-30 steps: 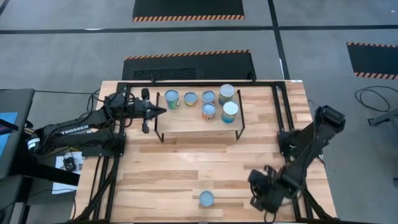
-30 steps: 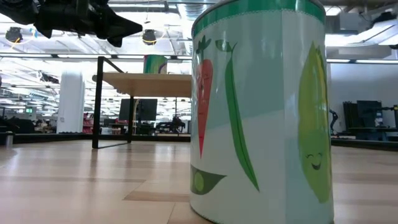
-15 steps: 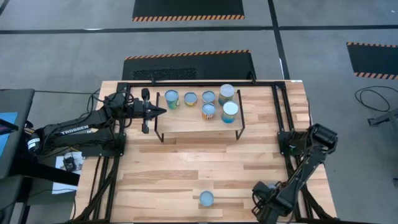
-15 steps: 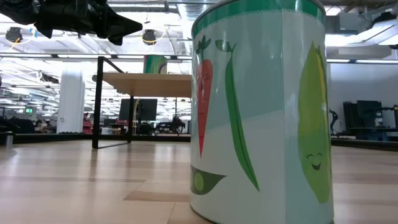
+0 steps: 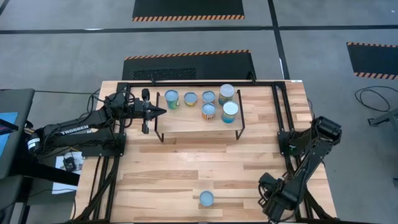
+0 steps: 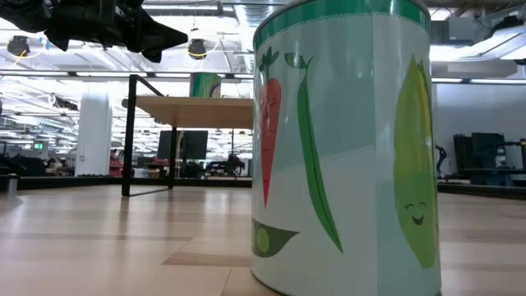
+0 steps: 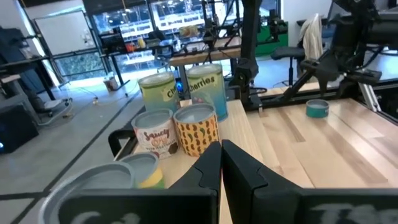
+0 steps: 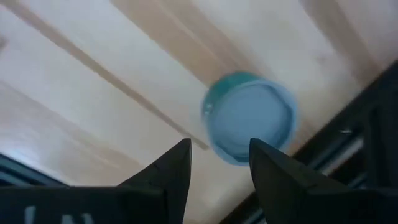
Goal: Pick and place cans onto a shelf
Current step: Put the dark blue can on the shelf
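You are looking down at a wooden desk where six cans are standing together on the raised shelf at the far side, already placed. One can is sitting near the desk's front edge, not yet collected. Your right gripper is hanging above another can with fingers spread, likely lining up a grasp. Your left gripper is waiting beside the shelf's end, fingers pressed together.

Left fingers closed together, empty, pointing at cans clustered on shelf; teal can on table beyond.
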Controlling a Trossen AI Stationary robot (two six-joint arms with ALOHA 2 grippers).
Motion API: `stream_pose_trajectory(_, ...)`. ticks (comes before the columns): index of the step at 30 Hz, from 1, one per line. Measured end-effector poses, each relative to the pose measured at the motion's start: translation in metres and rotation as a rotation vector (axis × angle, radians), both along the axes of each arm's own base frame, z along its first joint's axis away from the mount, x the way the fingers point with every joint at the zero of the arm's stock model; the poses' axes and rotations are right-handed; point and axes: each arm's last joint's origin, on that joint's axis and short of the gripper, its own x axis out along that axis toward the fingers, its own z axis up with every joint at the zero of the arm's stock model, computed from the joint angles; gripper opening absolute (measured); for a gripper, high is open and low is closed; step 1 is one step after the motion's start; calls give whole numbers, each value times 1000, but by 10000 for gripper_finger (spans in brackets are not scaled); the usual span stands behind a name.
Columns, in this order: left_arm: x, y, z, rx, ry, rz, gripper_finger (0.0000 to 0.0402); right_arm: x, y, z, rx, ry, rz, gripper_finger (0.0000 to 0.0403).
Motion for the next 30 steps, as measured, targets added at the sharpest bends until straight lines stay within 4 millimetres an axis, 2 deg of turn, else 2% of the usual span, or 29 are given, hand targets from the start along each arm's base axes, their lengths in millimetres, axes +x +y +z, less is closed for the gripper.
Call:
stream_pose_trajectory(3,0,0,-1,-1,7,0,2,0,-1,-5,-8,-21,19,178)
stream_pose_trajectory(10,0,0,-1,3,7,0,2,-2,-5,-33,39,-58,-5,176)
stream_pose_trajectory(15,0,0,-1,-2,6,0,2,-6,-12,-34,-23,-13,-9,161)
stream_pose_trajectory(24,0,0,-4,-39,35,2,2,-3,-15,-34,-33,-13,73,63)
stream_pose_trajectory(30,-1,1,-6,-80,55,46,2,17,-23,-28,6,-34,180,8)
